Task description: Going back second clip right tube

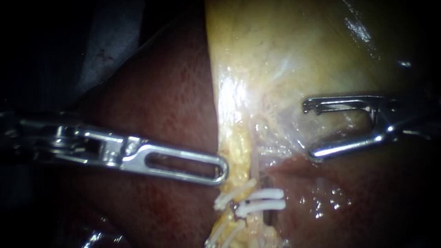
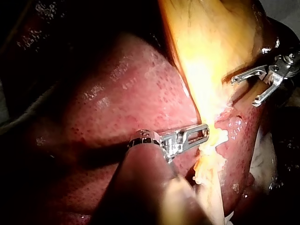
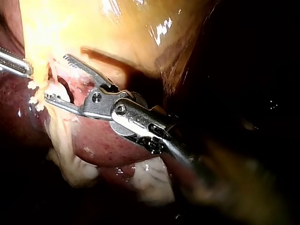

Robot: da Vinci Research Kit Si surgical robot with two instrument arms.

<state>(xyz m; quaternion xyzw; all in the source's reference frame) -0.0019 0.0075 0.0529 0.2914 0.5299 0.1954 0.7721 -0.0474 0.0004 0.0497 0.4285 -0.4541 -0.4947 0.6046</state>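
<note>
Two white clips (image 1: pixel 264 200) lie stacked below the right instrument's (image 1: pixel 309 130) wide-open jaws, apart from them, just past the left instrument's (image 1: pixel 222 169) closed jaws; long axes crosswise to the tube (image 1: pixel 254 167).

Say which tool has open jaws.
The right tool, entering from the right: a wide gap separates its jaws, nothing gripped. The left tool's jaws lie together.
</note>
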